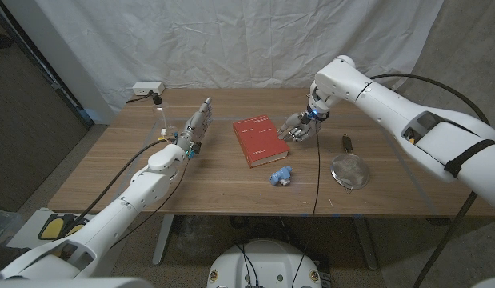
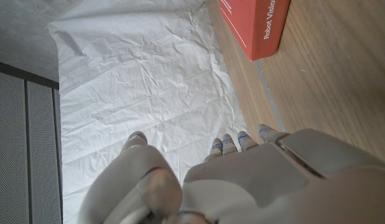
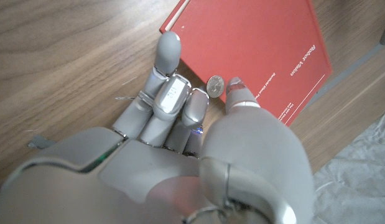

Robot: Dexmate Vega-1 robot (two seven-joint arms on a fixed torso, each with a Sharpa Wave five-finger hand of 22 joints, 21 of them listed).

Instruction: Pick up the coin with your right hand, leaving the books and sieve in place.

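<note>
A small silver coin sits at the near edge of the red book, overhanging it slightly. My right hand is curled at that edge, with the thumb tip touching the coin on one side and a fingertip just under its other side, not yet pinching it. In the head view the right hand is at the right edge of the red book. The metal sieve lies to the right of the book. My left hand stands at the table's left with straight, spread fingers, holding nothing.
A small blue object lies in front of the book. A white power strip with a cable sits at the table's far left corner. A white sheet hangs behind the table.
</note>
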